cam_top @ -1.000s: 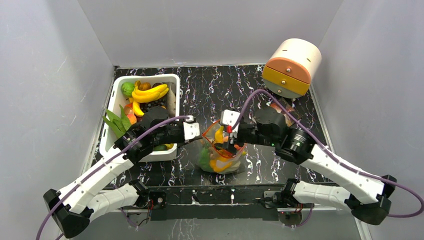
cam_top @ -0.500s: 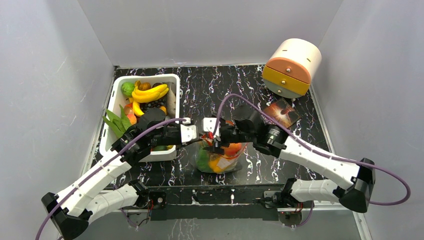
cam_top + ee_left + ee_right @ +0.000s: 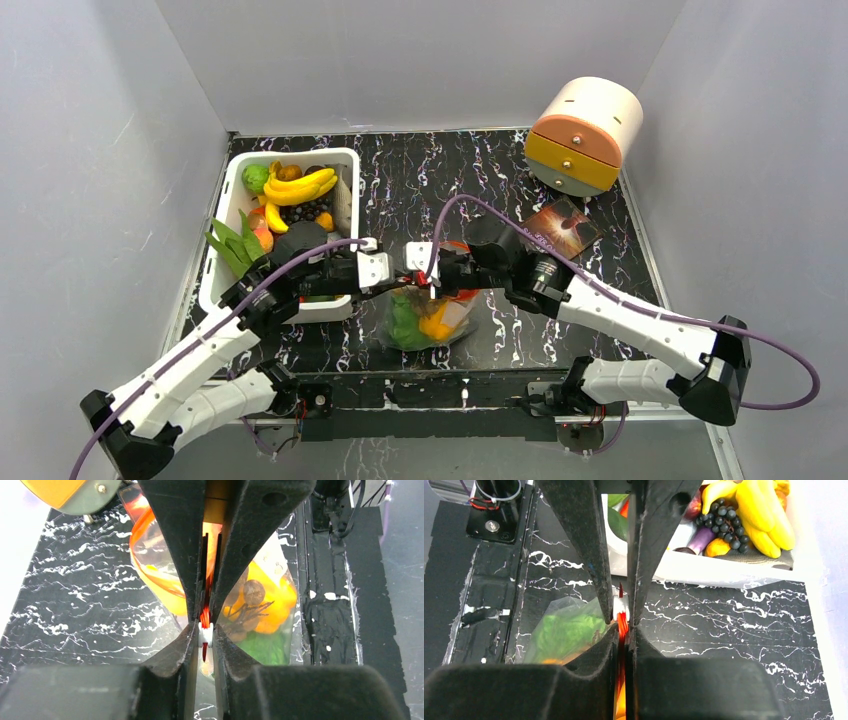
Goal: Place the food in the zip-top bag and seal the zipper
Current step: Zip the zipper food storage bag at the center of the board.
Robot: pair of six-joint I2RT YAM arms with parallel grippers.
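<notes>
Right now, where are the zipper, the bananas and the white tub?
zipper (image 3: pixel 205 615), left wrist view, on the red strip's bright lower stretch.
bananas (image 3: pixel 300 187), top external view, on the middle of the yellow bunch.
white tub (image 3: pixel 295 154), top external view, on its far rim.

**Two white-and-black arms trailing purple cables**

The left arm (image 3: pixel 190 360) and right arm (image 3: pixel 625 318) have white shell links, black joints and black end caps at the elbows; a purple cable (image 3: pixel 300 262) loops along each. Black bases (image 3: pixel 305 400) carry exposed wiring. White blocks (image 3: pixel 377 268) sit behind matte black, wedge-shaped fingers (image 3: pixel 175 555), one with a round hole.
</notes>
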